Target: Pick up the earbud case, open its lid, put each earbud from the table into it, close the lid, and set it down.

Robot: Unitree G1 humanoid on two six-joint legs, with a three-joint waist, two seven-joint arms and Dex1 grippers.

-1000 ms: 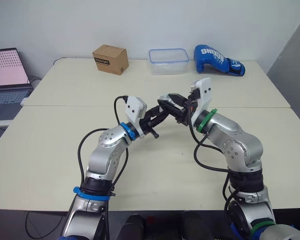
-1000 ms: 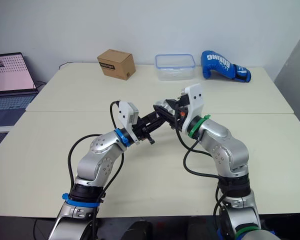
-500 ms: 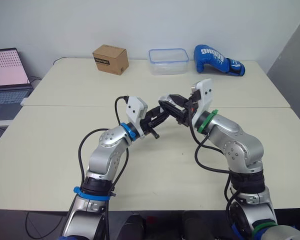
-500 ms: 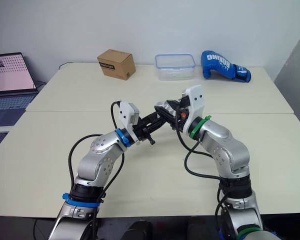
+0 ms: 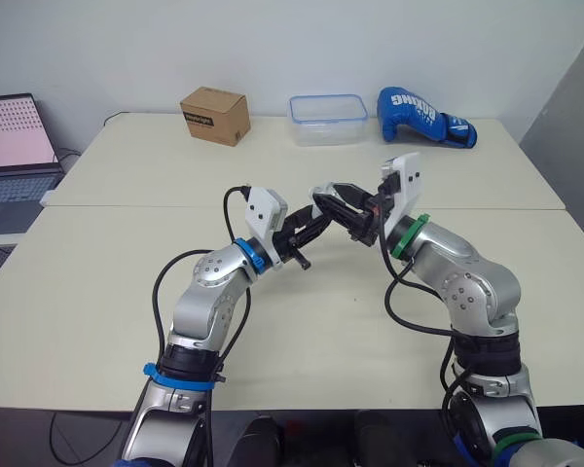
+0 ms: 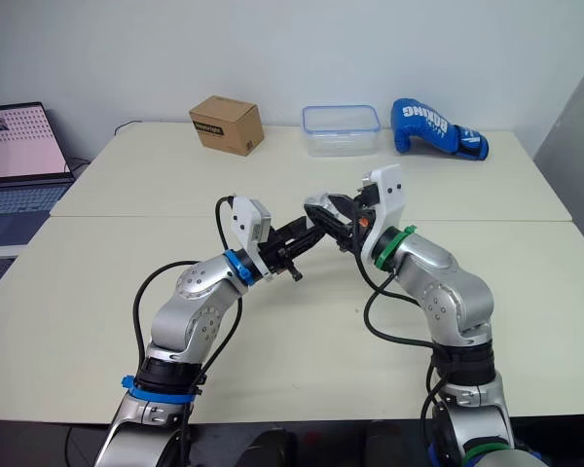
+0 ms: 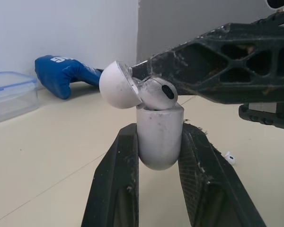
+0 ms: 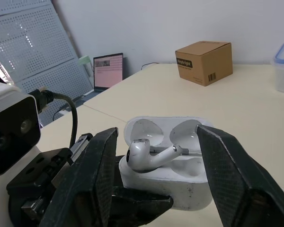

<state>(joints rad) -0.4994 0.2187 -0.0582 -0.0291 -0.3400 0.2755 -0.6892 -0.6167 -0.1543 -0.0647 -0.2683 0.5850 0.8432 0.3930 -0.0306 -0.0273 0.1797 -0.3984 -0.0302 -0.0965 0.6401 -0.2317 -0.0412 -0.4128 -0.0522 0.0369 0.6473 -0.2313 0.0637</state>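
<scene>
White earbud case (image 7: pixel 159 137); lid (image 7: pixel 116 85) tipped back

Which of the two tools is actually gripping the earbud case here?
The left tool: its fingers clamp the earbud case body on both sides. The right tool is open, fingers spread either side of the earbud lying across it.

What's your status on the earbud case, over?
Left gripper shut on earbud case, lid open. Right gripper open, jaws either side of it. One earbud lying across the opening, not seated. Nothing blocking.
</scene>
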